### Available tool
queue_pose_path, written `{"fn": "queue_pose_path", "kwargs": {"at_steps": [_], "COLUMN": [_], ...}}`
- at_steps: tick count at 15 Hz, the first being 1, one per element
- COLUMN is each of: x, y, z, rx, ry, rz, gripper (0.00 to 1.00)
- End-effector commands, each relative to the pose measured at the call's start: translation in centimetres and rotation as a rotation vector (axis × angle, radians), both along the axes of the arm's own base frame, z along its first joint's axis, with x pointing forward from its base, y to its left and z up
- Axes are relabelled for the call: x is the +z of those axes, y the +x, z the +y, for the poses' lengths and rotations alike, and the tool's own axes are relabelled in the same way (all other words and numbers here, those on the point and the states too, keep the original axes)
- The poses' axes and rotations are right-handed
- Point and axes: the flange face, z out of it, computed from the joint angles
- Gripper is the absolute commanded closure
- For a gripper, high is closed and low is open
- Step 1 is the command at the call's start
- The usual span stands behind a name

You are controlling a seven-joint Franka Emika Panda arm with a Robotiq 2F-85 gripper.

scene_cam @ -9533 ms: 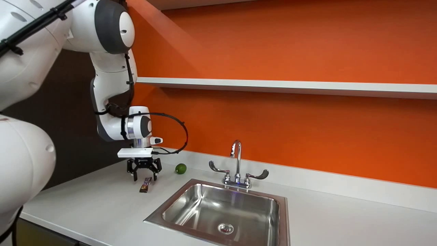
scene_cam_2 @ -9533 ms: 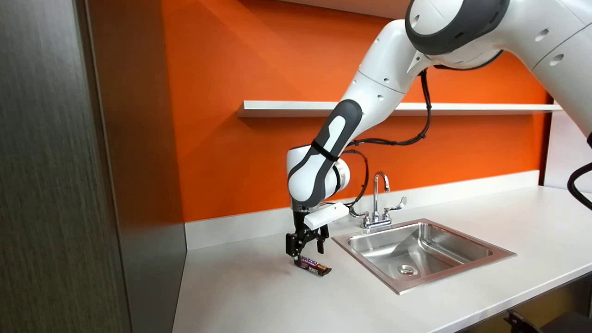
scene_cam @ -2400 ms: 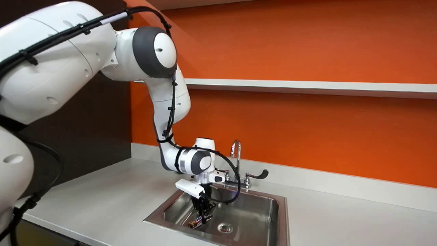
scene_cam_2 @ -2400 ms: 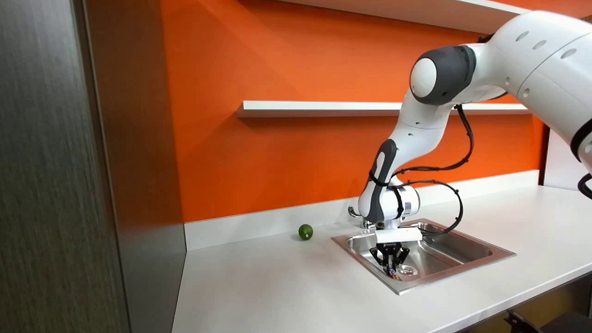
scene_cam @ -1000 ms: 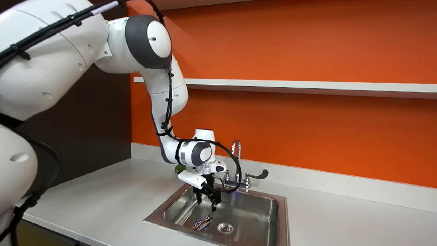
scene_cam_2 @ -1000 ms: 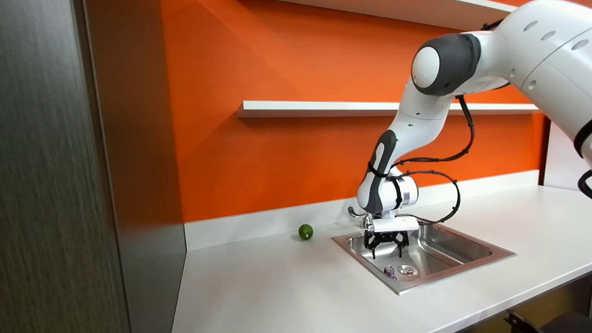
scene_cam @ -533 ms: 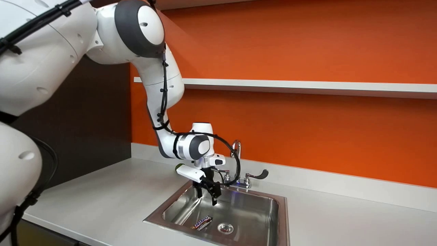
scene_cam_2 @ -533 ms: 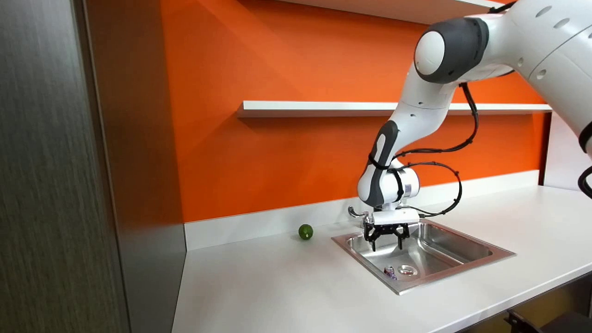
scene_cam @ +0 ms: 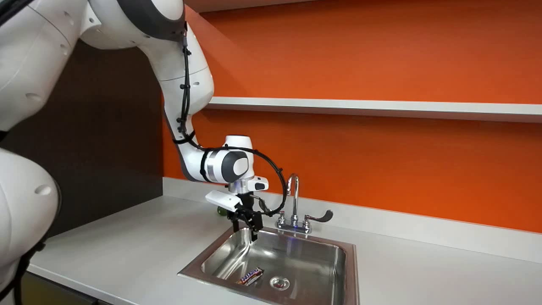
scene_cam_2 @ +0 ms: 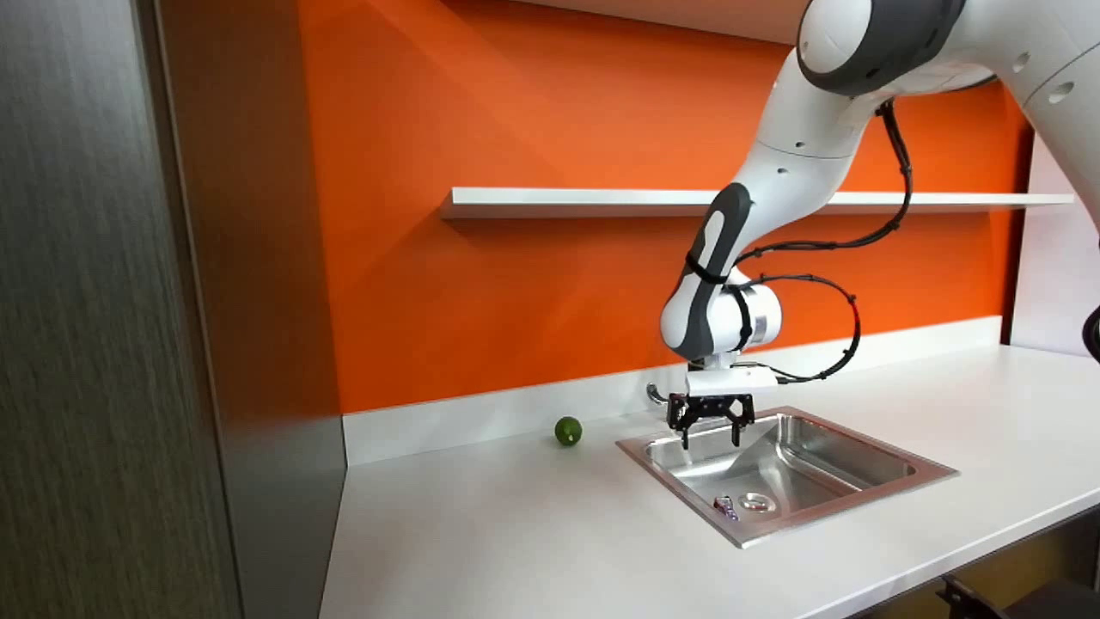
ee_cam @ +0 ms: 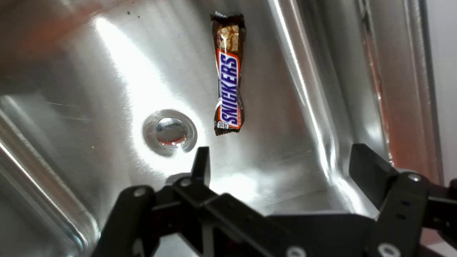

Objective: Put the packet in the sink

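The packet, a small dark Snickers bar point(scene_cam: 250, 276), lies flat on the floor of the steel sink point(scene_cam: 351, 271), beside the drain. It also shows in an exterior view point(scene_cam_2: 726, 508) and in the wrist view point(ee_cam: 229, 78). My gripper point(scene_cam: 245, 234) is open and empty. It hangs above the back left part of the sink, apart from the packet. In an exterior view its two fingers point down, well spread point(scene_cam_2: 711, 443). In the wrist view the gripper point(ee_cam: 281, 157) has only bare sink floor between its fingers.
A chrome faucet point(scene_cam: 295, 199) with two handles stands behind the sink, close to the gripper. A green ball-like fruit point(scene_cam_2: 567, 431) sits on the counter left of the sink. A white shelf point(scene_cam: 360, 104) runs along the orange wall. A dark panel point(scene_cam_2: 249, 344) stands at the left.
The packet lay on the counter, then was held low in the sink. My gripper has opened and let it go there. The gripper has since risen and moved back, away from it.
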Motion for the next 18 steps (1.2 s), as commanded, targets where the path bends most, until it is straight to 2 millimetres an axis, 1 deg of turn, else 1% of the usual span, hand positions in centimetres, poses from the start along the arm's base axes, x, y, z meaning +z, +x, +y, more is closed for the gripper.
{"fn": "queue_pose_path", "kwargs": {"at_steps": [1,8,11,14,18], "x": [3.1,7.4,8.8,9.8,10.2], "y": [-2.9,-7.4,-9.3,-11.0,-13.3], "z": [2.3,7.4,9.1,10.3,11.9], "rx": [0.019,0.161,0.241,0.29,0.318], "ry": [0.003,-0.008,-0.052,-0.111,-0.12], "rz": [-0.011,-0.03,-0.017,0.023,0.119], "gripper": [0.0,0.0,0.0,0.0,0.0]}}
